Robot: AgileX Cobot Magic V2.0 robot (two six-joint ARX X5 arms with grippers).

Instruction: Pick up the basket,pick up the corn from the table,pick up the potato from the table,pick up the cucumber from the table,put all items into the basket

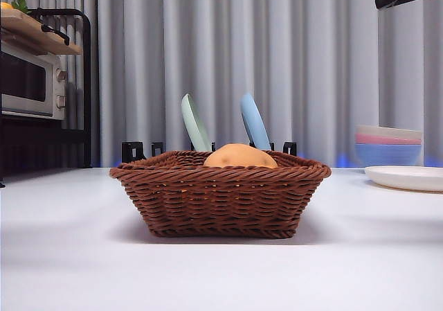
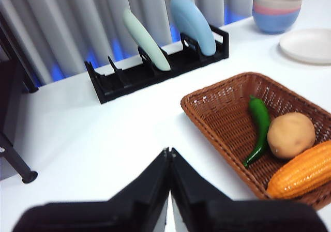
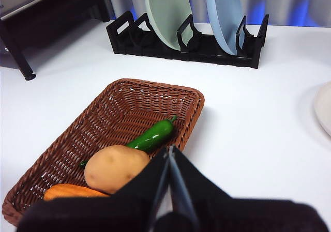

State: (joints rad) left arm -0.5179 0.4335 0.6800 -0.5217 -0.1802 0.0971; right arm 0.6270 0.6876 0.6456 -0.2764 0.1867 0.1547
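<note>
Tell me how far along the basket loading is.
Loading looks done: the corn, potato and cucumber all lie in the basket on the table. Nothing in hand: left gripper and right gripper hang above with jaws shut and empty. Nothing seems left outside.

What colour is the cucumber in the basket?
Glossy dark green. The cucumber shows best in the right wrist view, lying beside the potato.

Mock kitchen set: toaster oven (image 1: pixel 31 82) far left, dish rack (image 2: pixel 155 69) with plates, stacked bowls (image 1: pixel 388 145), curtain (image 1: pixel 235 55) backdrop.
</note>
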